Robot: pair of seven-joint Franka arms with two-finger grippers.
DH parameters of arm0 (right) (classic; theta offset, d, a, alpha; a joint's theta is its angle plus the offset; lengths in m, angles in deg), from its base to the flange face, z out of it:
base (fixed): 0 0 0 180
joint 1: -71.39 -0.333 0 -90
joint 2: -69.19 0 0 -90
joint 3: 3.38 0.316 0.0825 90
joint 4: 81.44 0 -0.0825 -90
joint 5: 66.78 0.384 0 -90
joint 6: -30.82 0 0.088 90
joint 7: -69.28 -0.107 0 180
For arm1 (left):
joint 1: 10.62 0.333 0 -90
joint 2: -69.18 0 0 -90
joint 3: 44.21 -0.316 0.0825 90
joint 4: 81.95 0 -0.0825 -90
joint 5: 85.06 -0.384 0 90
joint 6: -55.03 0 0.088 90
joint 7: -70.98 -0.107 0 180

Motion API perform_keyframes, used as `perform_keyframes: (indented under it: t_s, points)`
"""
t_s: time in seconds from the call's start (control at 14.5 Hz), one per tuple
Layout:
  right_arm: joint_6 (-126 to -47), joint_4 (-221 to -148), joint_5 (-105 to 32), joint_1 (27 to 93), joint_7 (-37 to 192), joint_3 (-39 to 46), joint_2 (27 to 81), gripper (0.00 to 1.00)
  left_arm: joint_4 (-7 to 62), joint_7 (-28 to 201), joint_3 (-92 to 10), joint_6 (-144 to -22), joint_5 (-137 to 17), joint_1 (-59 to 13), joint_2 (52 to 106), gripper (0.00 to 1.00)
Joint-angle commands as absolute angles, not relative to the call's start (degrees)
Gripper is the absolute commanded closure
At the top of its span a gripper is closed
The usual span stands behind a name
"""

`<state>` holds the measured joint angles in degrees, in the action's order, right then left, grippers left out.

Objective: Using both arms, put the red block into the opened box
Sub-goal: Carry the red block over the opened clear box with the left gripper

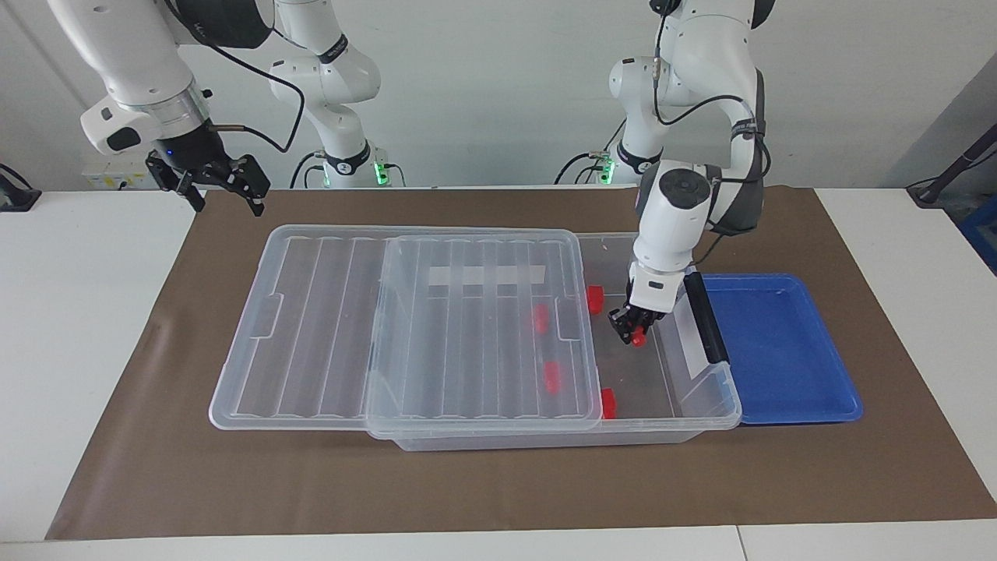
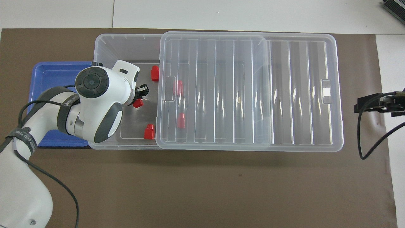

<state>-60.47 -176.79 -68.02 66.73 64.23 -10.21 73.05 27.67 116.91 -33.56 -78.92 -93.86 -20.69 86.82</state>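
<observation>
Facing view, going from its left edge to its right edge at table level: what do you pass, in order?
Right gripper, waiting above the mat's corner → slid-aside lid → left gripper holding a red block in the open box → blue tray.

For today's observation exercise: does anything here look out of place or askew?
Only the lid: it sits slid off toward the right arm's end, overhanging the box. That leaves the box open for the red block held by the left end effector.
</observation>
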Motion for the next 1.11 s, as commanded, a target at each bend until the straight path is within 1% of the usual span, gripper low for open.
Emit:
perform_keyframes:
  t_s: [0.0, 0.21, 0.35, 0.41, 0.48, 0.55, 0.69, 0.9, 1.04]
  points:
    - [-61.20, -177.06, -67.22, 67.44, 63.83, -9.88, 73.41, 0.00, 27.74, 118.26, -34.63, -83.91, -95.78, -21.42, 90.52, 0.85]
    - [-61.20, -177.06, -67.22, 67.44, 63.83, -9.88, 73.41, 0.00, 28.44, 118.53, -34.72, -84.80, -95.78, -21.60, 91.24, 0.85]
    - [-61.20, -177.06, -67.22, 67.44, 63.83, -9.88, 73.41, 0.00, 30.54, 118.61, -34.81, -88.74, -95.78, -21.69, 91.76, 0.85]
    - [-61.20, -177.06, -67.22, 67.44, 63.83, -9.88, 73.41, 0.00, 30.64, 118.88, -34.90, -88.58, -95.87, -21.78, 91.76, 0.78]
    - [-61.20, -177.06, -67.22, 67.44, 63.83, -9.88, 73.41, 0.00, 30.55, 118.88, -34.98, -88.15, -96.05, -21.86, 91.68, 0.34]
    - [-61.20, -177.06, -67.22, 67.44, 63.83, -9.88, 73.41, 0.00, 30.29, 118.97, -34.98, -87.45, -97.53, -21.87, 91.68, 0.00]
    - [-61.20, -177.06, -67.22, 67.44, 63.83, -9.88, 73.41, 0.00, 29.59, 120.80, -34.98, -84.47, -98.51, -22.22, 91.59, 0.00]
    - [-61.20, -177.06, -67.22, 67.44, 63.83, -9.88, 73.41, 0.00, 25.03, 120.99, -34.90, -75.96, -98.51, -22.30, 91.15, 0.00]
    - [-61.20, -177.06, -67.22, 67.44, 63.83, -9.88, 73.41, 0.00, 23.26, 121.25, -34.81, -71.20, -98.42, -22.13, 88.88, 0.00]
